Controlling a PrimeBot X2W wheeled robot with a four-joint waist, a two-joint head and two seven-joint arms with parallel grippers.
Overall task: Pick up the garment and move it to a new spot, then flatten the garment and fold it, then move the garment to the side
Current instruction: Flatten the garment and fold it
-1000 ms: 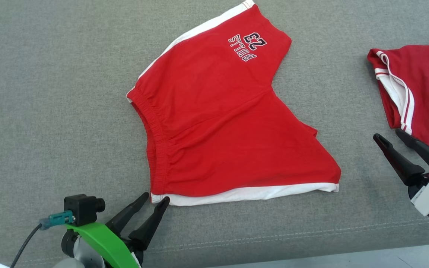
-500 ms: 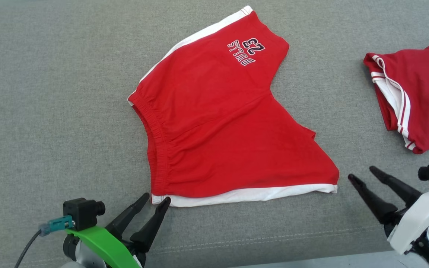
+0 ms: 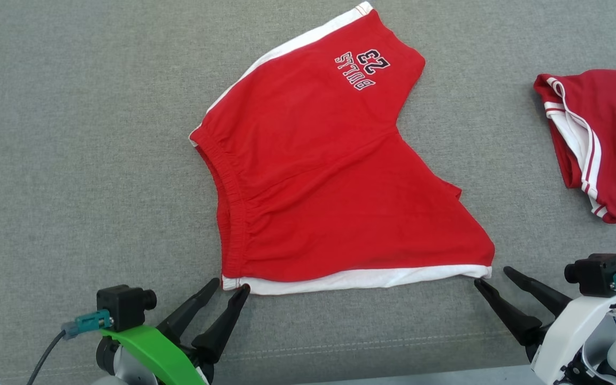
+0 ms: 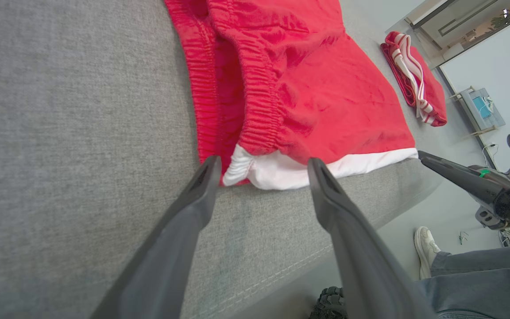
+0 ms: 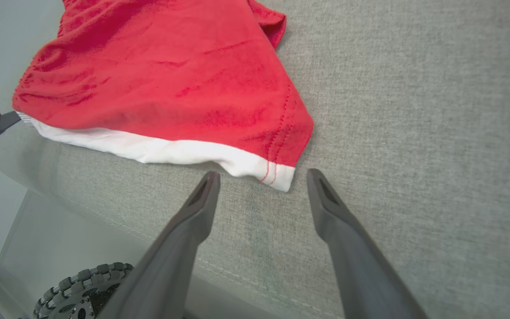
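Note:
The garment (image 3: 329,176) is a pair of red shorts with white side stripes and a "BULLS 23" print, lying spread on the grey cushion. Its elastic waistband (image 4: 259,106) faces left. My left gripper (image 3: 229,286) stands open at the near waistband corner (image 4: 241,170), with the white edge between the fingertips. My right gripper (image 3: 495,275) stands open just short of the near hem corner (image 5: 277,177), which lies between its fingertips and touches neither. Nothing is held.
A second red garment (image 3: 597,133) with white and red stripes lies folded at the right (image 4: 414,79). The cushion's front seam (image 3: 367,342) runs just behind both grippers. A person's shoe (image 4: 425,252) and trouser leg show on the floor beyond the edge.
My right gripper has swung down and left from beside the folded garment to the shorts' near hem corner. The left gripper has held its place. The head camera shifted slightly.

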